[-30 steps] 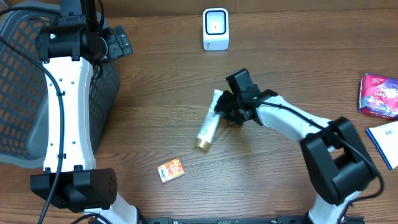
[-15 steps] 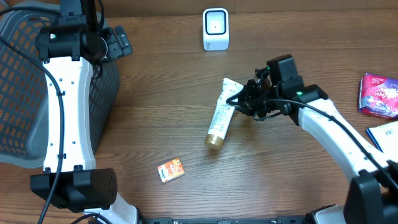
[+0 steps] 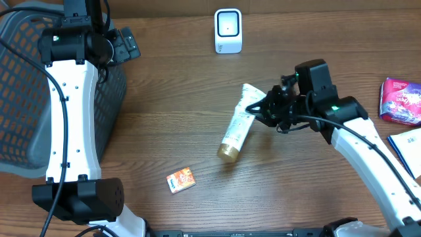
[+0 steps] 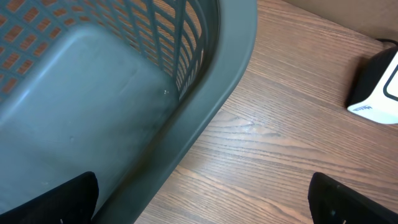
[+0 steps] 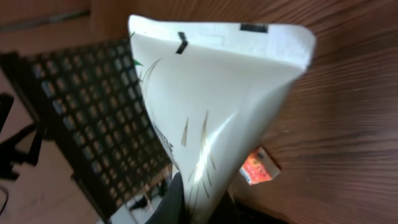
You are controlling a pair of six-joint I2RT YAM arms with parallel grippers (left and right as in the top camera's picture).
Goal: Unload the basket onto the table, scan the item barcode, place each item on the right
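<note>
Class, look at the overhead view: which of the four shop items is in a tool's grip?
The white tube with the gold cap, held by the right tool. The orange box, purple packet and blue-edged pack lie free.

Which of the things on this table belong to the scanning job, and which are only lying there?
Belong to the job:
- tube, held by the right gripper
- white scanner

Only lying about:
- grey basket
- small orange box
- purple packet
- white and blue item at the right edge
</note>
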